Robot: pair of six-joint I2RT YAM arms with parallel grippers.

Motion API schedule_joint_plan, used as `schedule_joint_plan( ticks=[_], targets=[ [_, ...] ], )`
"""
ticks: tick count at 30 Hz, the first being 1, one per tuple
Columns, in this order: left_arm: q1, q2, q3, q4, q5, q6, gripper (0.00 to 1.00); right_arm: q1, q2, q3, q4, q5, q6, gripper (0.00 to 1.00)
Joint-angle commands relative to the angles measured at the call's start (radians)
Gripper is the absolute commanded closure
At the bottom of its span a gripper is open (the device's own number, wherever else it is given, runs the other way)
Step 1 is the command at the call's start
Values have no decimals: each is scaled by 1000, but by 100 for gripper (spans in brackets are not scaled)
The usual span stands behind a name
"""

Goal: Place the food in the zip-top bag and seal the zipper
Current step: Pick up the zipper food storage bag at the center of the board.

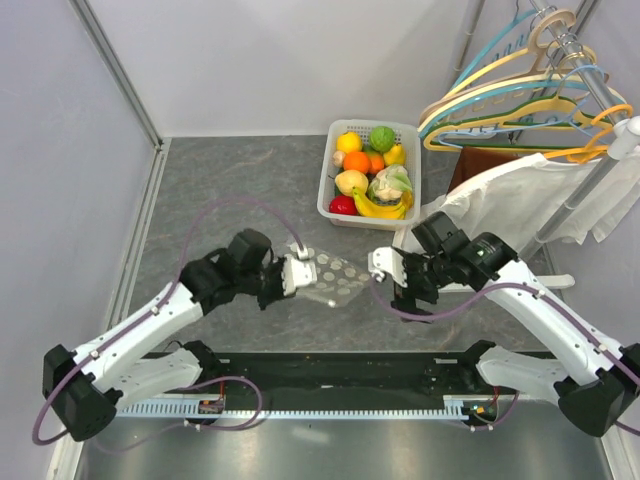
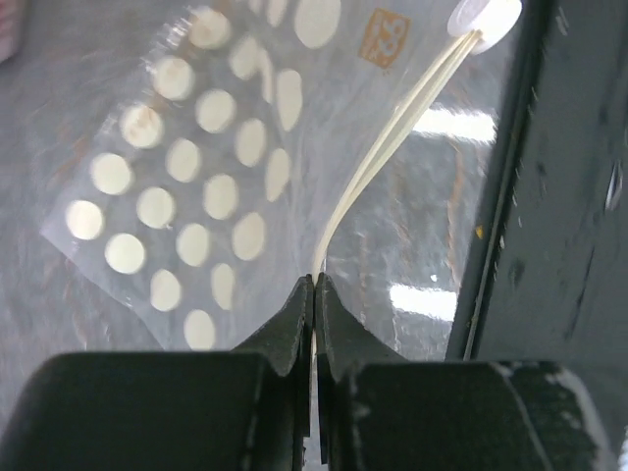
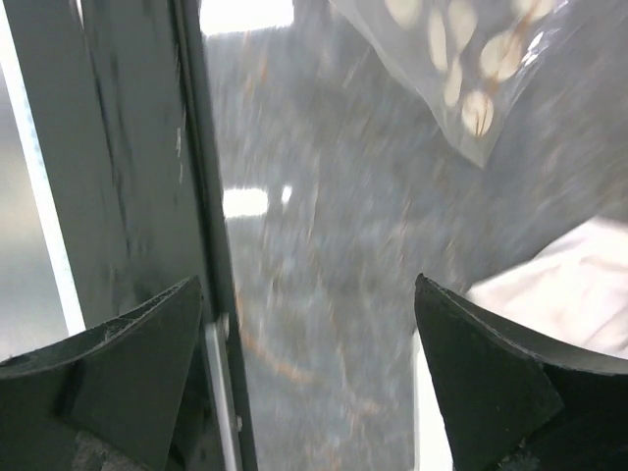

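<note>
1. the zip-top bag (image 1: 335, 280) hangs in the air from the left gripper, between the two grippers, its long axis running left to right.
2. the left gripper (image 2: 314, 287) is pinched on the zipper (image 2: 392, 128). only its wrist view shows the strip running away to the white slider tab (image 2: 483, 17).
3. the right gripper (image 3: 309, 294) is spread wide and holds nothing.
4. the food (image 1: 370, 175) sits in the white basket (image 1: 327, 180), shown only from above.

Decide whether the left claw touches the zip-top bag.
Touching. The left wrist view shows the left claw shut on the zip-top bag at its zipper edge, no gap.
</note>
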Motion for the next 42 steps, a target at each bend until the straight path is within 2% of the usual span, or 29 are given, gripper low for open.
schedule_joint_plan(
  ticks=[1, 2, 4, 6, 10, 12, 13, 16, 19, 20, 23, 30, 39, 42],
  targets=[
    [217, 65, 170, -76, 82, -301, 98, 57, 39, 138, 249, -108, 257, 4],
    [265, 78, 202, -104, 145, -322, 98, 67, 47, 164, 286, -126, 277, 5],
    [372, 102, 228, -119, 182, -382, 98, 102, 61, 173, 342, -128, 348, 5],
    [433, 111, 263, -131, 236, -428, 98, 136, 47, 170, 428, -102, 385, 5],
    [449, 95, 299, -133, 356, -511, 98, 153, -2, 101, 727, -50, 498, 5],
    [449, 82, 305, -119, 412, -588, 98, 159, -17, 86, 824, -57, 590, 12],
    [449, 78, 311, -112, 468, -606, 98, 165, -16, 81, 899, -63, 688, 14],
    [451, 59, 300, -56, 583, -698, 98, 208, -2, 86, 952, -15, 765, 16],
    [449, 62, 299, -70, 599, -686, 98, 240, -9, 75, 943, 5, 631, 14],
    [449, 64, 297, -88, 596, -636, 98, 242, -22, 66, 939, 15, 507, 13],
    [448, 44, 280, -144, 573, -522, 98, 246, -43, 32, 932, 41, 291, 11],
    [431, 19, 241, -205, 540, -415, 97, 312, -2, 64, 857, 35, 17, 11],
    [345, 50, 262, -298, 448, -251, 93, 403, 102, 109, 758, 59, -81, 10],
    [305, 47, 262, -306, 402, -235, 93, 427, 127, 119, 743, 76, -89, 15]
  ],
)
